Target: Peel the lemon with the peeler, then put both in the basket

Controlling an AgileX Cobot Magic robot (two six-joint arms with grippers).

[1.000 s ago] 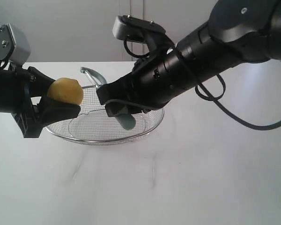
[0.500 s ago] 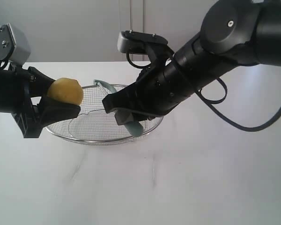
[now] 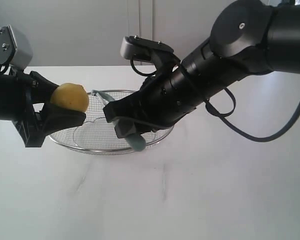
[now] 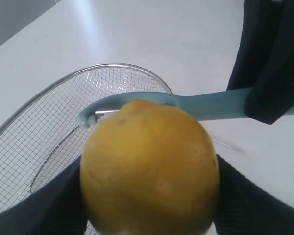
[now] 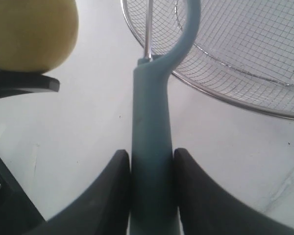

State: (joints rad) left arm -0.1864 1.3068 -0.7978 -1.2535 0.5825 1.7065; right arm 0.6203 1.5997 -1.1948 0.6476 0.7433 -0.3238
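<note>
My left gripper [image 3: 65, 104] is shut on the yellow lemon [image 3: 70, 97], holding it in the air at the left rim of the wire mesh basket [image 3: 92, 150]. The lemon [image 4: 149, 166] fills the left wrist view between the two dark fingers [image 4: 257, 203]. My right gripper [image 3: 121, 121] is shut on the teal handle of the peeler [image 3: 136, 141], above the basket. The peeler [image 5: 152, 132] points its curved head toward the lemon [image 5: 32, 34]. The head [image 4: 95, 115] lies just beyond the lemon's far side; I cannot tell whether it touches.
The basket [image 4: 39, 95] stands on a white table [image 3: 190, 190] and holds nothing else that I can see. The right arm's bulky black links [image 3: 230, 55] and a looping cable [image 3: 250, 135] hang over the table's right half. A pale wall stands behind.
The right arm has brought the peeler down, so its head now sits close to the lemon. The left arm and lemon have not moved.
</note>
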